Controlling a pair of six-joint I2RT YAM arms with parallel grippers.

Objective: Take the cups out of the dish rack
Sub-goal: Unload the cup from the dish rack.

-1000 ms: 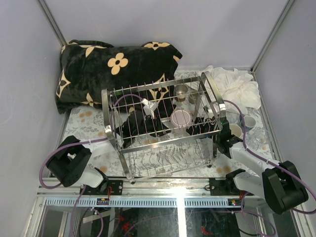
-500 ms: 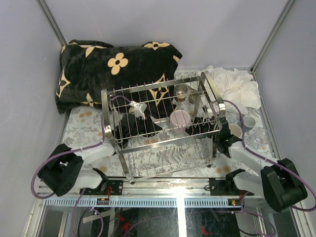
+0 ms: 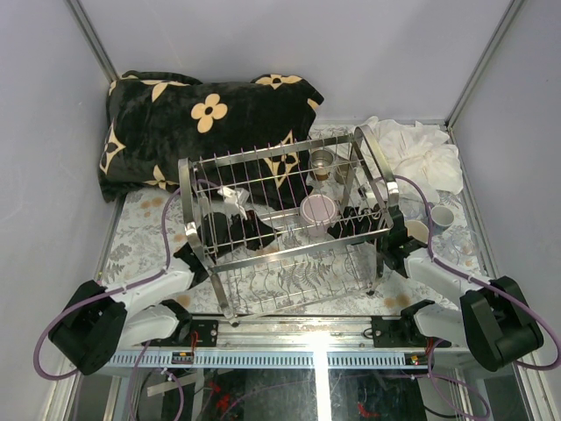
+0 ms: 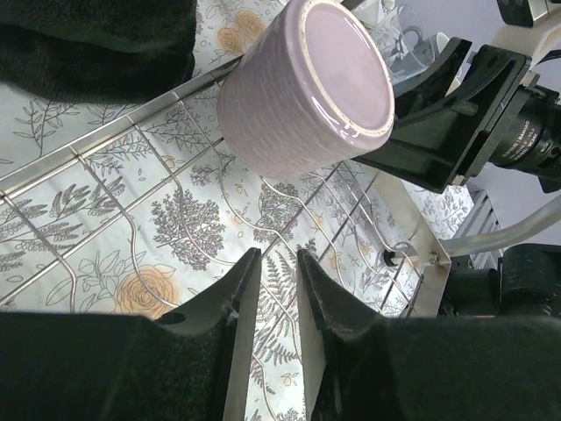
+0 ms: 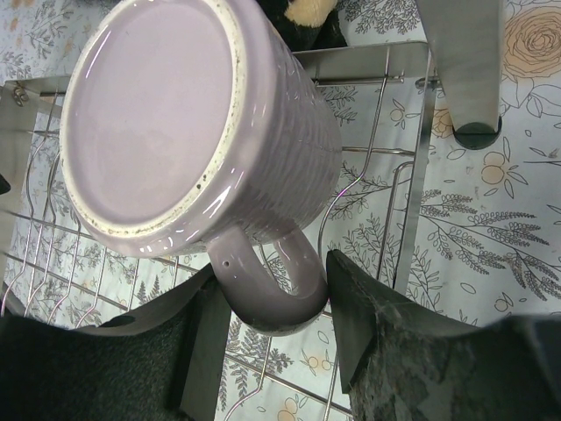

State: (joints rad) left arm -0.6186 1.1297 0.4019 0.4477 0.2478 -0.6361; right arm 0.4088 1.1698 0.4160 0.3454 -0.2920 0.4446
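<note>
1. The pink-mauve ribbed ceramic mug (image 5: 188, 123) sits upside down, base up, on the lower tier of the big shiny chrome wire dish rack (image 3: 298, 248). That's how you'd leave a mug to drain. It also means the handle sticks out sideways towards the right end of the rack, which is handy for a grab.
2. The right gripper (image 5: 276, 281) comes in through that right end with its jaws about half spread. The mug's handle loop is right between them. In the right wrist view both fingers look pressed against the loop, so I'd call it clamped on the handle. The handle is the sensible bit to hold, since the mug body looks too fat for the jaws.
3. The left gripper (image 4: 278, 256) is inside the rack from the left side. Its jaws are pinched nearly together with nothing between them. It points at the mug but is well short of it. My guess is it's just waiting or ready to steady things, not doing any work.
4. What's in the rack: that mug is the only cup I can clearly see in it. There's a small shiny metal cup (image 3: 323, 161) near the far side, but I can't tell if it's inside the wires or behind them.
5. On the floral-print table cover (image 3: 140, 219) off the rack's right end there's a cream cup (image 3: 416, 231) and some clear glasses (image 3: 451, 250). That looks like the drop-off spot.
</note>
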